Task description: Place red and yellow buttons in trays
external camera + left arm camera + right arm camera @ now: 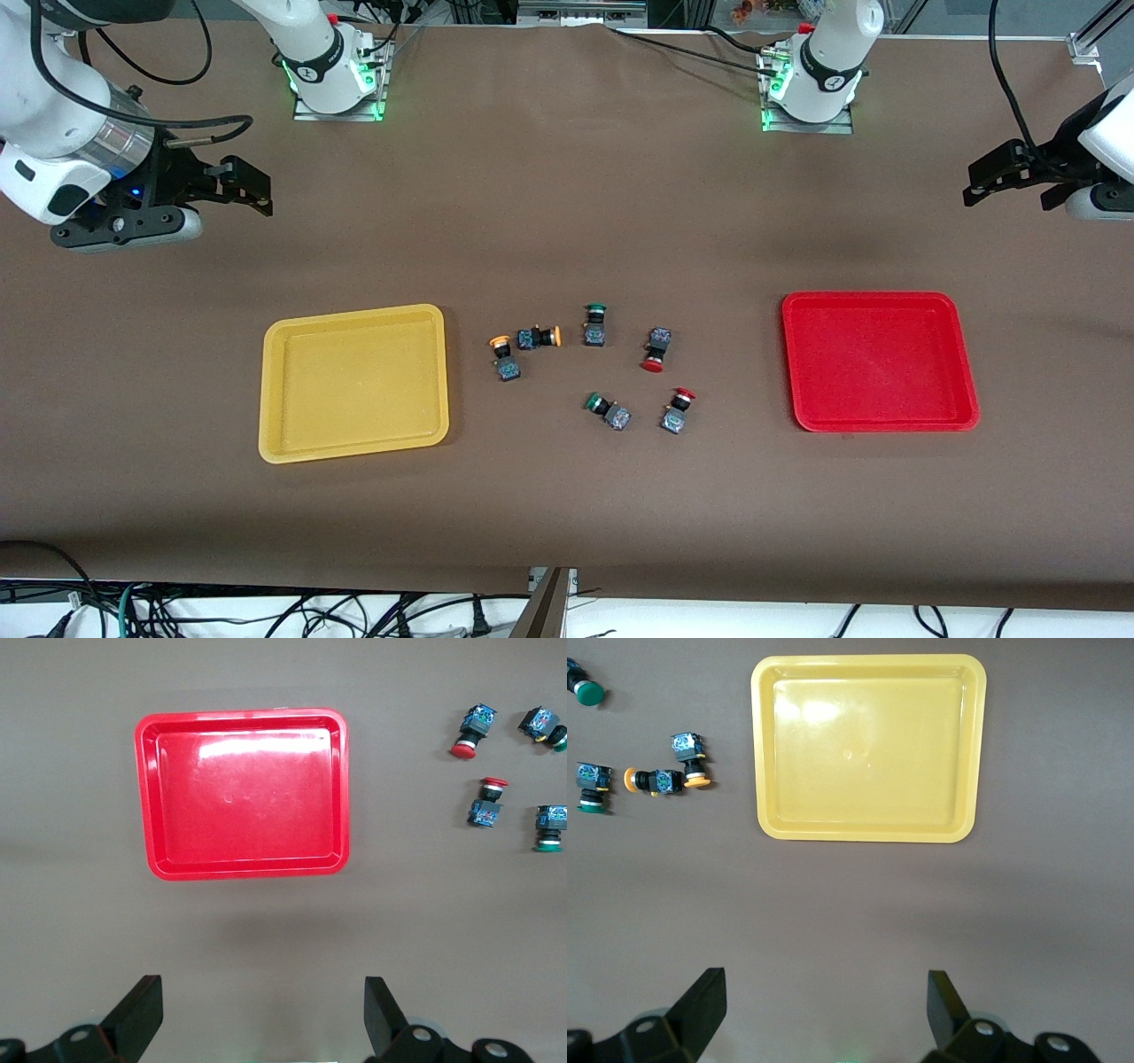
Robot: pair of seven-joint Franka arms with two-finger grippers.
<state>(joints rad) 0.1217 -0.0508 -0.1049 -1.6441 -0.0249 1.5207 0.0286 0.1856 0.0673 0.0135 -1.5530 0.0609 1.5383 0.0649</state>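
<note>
Starting from nothing done: both my grippers, left gripper (261,1014) and right gripper (824,1010), hang wide open and empty over bare table. Yellow tray (275,372) and red tray (967,372) hold nothing. Red and yellow buttons (656,350) lie between them, red tray at their 3 o'clock, yellow tray at 9.

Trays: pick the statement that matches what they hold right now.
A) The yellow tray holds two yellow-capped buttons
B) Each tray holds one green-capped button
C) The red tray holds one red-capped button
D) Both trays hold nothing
D: the yellow tray and the red tray show bare floors, and all six buttons lie on the table between them.
</note>
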